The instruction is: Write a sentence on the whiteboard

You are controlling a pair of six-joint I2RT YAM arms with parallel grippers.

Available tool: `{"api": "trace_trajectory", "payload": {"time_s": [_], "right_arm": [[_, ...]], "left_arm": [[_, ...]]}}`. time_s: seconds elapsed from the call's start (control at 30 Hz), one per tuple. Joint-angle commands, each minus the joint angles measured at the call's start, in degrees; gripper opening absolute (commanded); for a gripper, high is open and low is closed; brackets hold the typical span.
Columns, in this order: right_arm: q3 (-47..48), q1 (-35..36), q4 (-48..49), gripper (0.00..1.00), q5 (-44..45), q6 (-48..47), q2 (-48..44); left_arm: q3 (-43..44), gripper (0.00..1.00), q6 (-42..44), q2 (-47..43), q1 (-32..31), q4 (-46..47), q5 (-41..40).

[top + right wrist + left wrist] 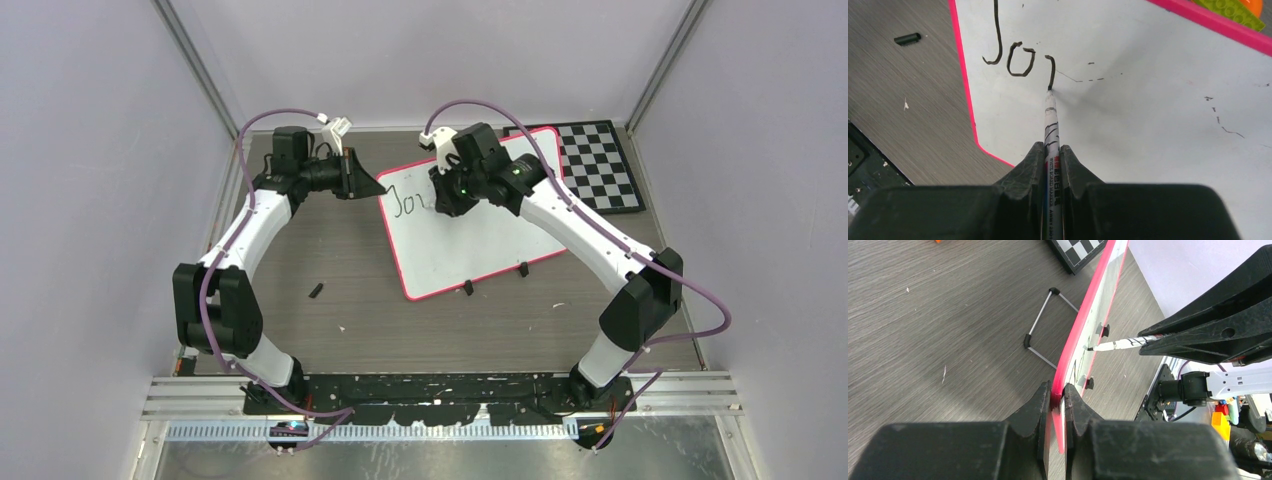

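1. Right wrist view showed the sentence [1020, 60] as only "Jo" and one further stroke, dark lines close to the pink-rimmed edge of the whiteboard [1148, 125].
2. The marker [1052, 115] tip touched the end of that last stroke.
3. The right gripper [1050, 157] was clenched on the marker's barrel.
4. The left gripper [1057, 392] pinched the whiteboard's pink rim, with a finger on either face.
5. The whiteboard sat at the far middle of the wood-grain table [340, 300], between the two grippers, with the checkerboard [595, 165] just beside its far right corner.
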Motion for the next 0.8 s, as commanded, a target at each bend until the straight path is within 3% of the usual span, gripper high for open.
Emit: {"api": "trace_trajectory", "payload": {"time_s": [0.0,0.43,0.77], "right_arm": [[0.27,-0.59,1.30,0.00,1.39,-0.57,-1.29],[8.53,-1.10,0.59,0.00,4.48,-1.70,2.62],[1.83,-0.63,0.21,0.00,2.38,-1.50,0.44]], "left_arm": [[-0.08,0.00,1.22,-2.15,-0.37,1.77,0.28],[0.24,0.00,1.55,-2.32,-0.40,1.42,0.28],[0.56,0.00,1.97,-2.13,-0.40,1.01,0.33]]}}
